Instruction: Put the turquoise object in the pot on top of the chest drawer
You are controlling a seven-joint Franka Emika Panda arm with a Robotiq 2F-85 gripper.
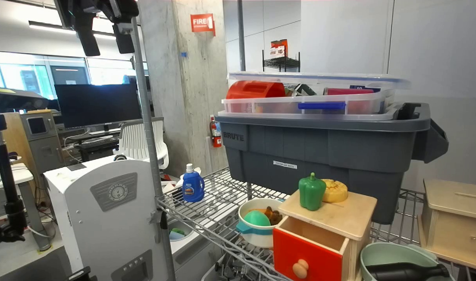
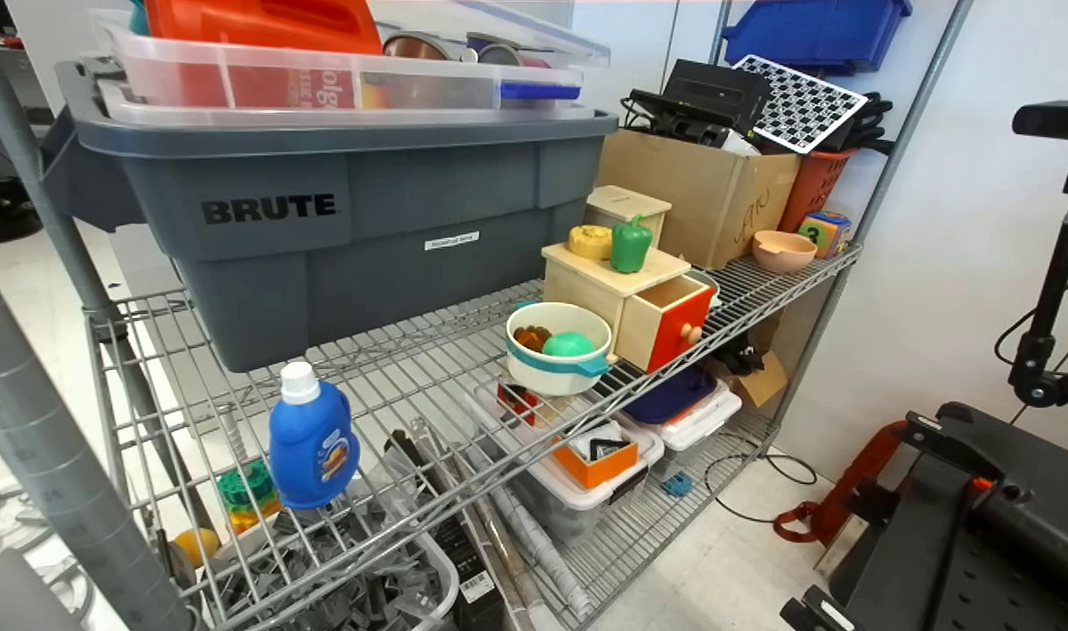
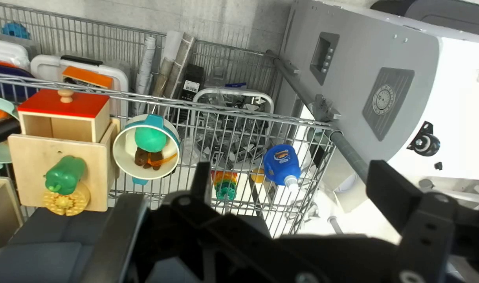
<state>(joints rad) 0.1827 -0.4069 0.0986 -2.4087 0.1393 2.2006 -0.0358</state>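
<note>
Behind the pot [image 2: 542,368], the grey tote [image 2: 367,215] reads "BRUTE".

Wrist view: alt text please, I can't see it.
A turquoise lump sits in a cream pot beside a brown-and-orange object; the gripper, open and empty, shows at the picture's bottom. At left, a wooden chest has its red-fronted drawer pulled out, with a green bell pepper and yellow piece on top. A blue detergent bottle stands farther right.

The pot [image 2: 544,379] hides part of the turquoise object [image 2: 569,343] — its underside.
</note>
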